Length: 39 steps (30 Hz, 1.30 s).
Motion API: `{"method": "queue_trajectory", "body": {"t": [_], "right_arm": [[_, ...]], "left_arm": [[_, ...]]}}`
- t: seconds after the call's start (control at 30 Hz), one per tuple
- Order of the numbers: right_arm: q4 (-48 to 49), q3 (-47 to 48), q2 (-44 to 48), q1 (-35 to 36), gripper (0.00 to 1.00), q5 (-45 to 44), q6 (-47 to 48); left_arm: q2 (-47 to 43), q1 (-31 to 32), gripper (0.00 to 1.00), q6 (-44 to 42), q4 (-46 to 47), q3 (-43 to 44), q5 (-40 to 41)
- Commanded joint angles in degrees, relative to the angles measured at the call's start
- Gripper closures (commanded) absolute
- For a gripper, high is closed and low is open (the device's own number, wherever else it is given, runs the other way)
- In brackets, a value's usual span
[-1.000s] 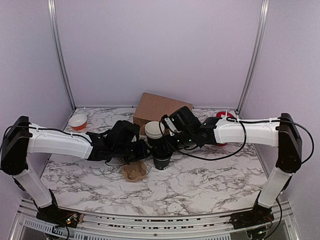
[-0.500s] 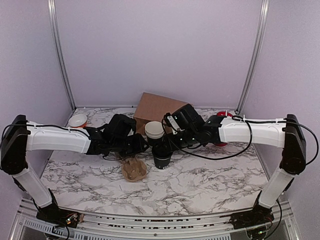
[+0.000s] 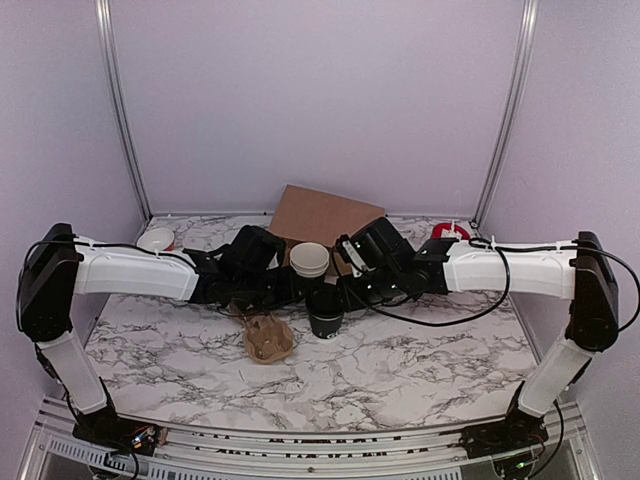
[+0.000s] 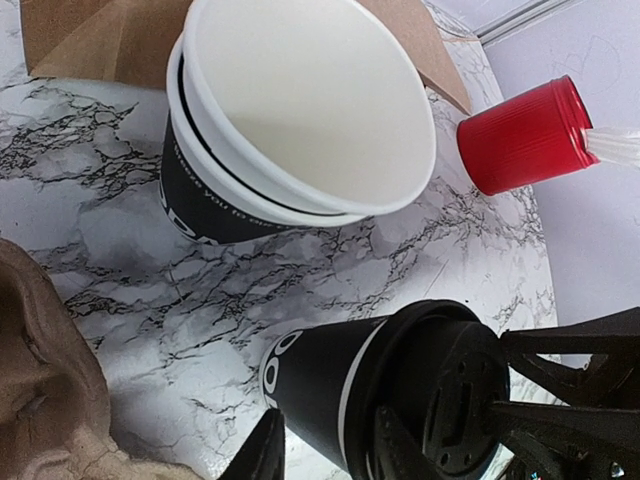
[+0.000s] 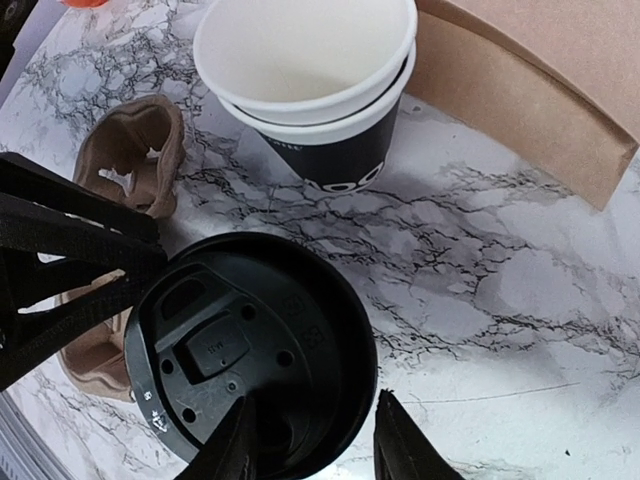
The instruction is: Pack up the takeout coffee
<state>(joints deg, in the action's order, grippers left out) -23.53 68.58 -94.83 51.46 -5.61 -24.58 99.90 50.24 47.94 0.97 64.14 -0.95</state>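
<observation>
The takeout coffee (image 3: 325, 318), a black cup with white lettering and a black lid (image 5: 250, 340), stands upright on the marble table between both grippers. My left gripper (image 4: 330, 440) reaches it from the left. Its fingers are apart, one low beside the cup wall (image 4: 320, 385) with a sliver of table between, the other lying across the lid's edge. My right gripper (image 5: 315, 420) hangs over the lid's right rim, one finger above the lid and the other outside it, with table showing in the gap. Neither visibly clamps the cup.
Two stacked lidless black cups with white rims (image 3: 309, 260) stand just behind the coffee. A brown cardboard box (image 3: 325, 213) lies behind them. A brown pulp cup carrier (image 3: 268, 338) sits front left of the coffee. A red cylinder (image 4: 520, 135) lies back right and a small bowl (image 3: 157, 240) back left.
The left arm has swung back and right, its gripper edging closer to the coffee. The right wrist has drawn slightly back to the right. The coffee has stayed in place.
</observation>
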Motion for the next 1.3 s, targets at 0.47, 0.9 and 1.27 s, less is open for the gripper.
{"method": "queue_trajectory", "body": {"t": [0.47, 0.9, 1.27], "right_arm": [[1.8, 0.3, -1.8, -1.4, 0.71, 1.5, 0.1], [1.3, 3.0, -4.5, -1.7, 0.73, 0.3, 1.7], [0.6, 3.1, -2.8, -1.6, 0.73, 0.3, 2.2]], "left_arm": [[-0.1, 2.2, 0.73, 1.2, 1.4, -4.1, -1.1], [-1.9, 6.8, 0.76, 4.1, 2.6, -7.1, 0.8], [-5.2, 6.9, 0.75, 3.7, 1.3, -6.4, 3.3]]}}
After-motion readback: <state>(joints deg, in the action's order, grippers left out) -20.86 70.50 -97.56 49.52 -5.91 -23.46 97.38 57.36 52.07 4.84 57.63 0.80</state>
